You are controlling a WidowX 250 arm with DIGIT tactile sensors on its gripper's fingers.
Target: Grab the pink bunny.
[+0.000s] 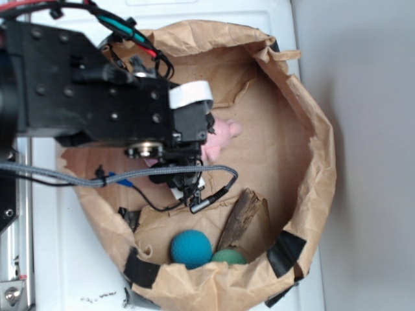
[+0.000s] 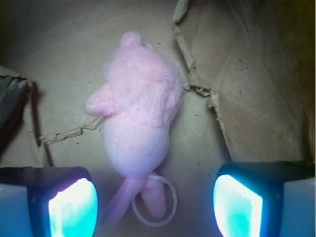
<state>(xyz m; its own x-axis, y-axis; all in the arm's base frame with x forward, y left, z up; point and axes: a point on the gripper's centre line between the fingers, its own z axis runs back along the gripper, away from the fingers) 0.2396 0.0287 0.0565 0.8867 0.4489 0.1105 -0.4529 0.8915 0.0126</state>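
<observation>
While the hand (image 2: 155,202) hangs with fingers spread apart, the small pale pink plush bunny (image 2: 138,123) lies just ahead between them, its long axis running straight away from the hand.

No readable text, labels or numbers anywhere.

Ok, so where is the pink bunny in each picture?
Exterior: the pink bunny peeks out right of the black gripper, in the upper middle of the paper bag.
Wrist: it lies in the picture's middle, on brown paper, partly between the two lit fingertips.
Shared landmark: the brown paper bag floor under it.
</observation>
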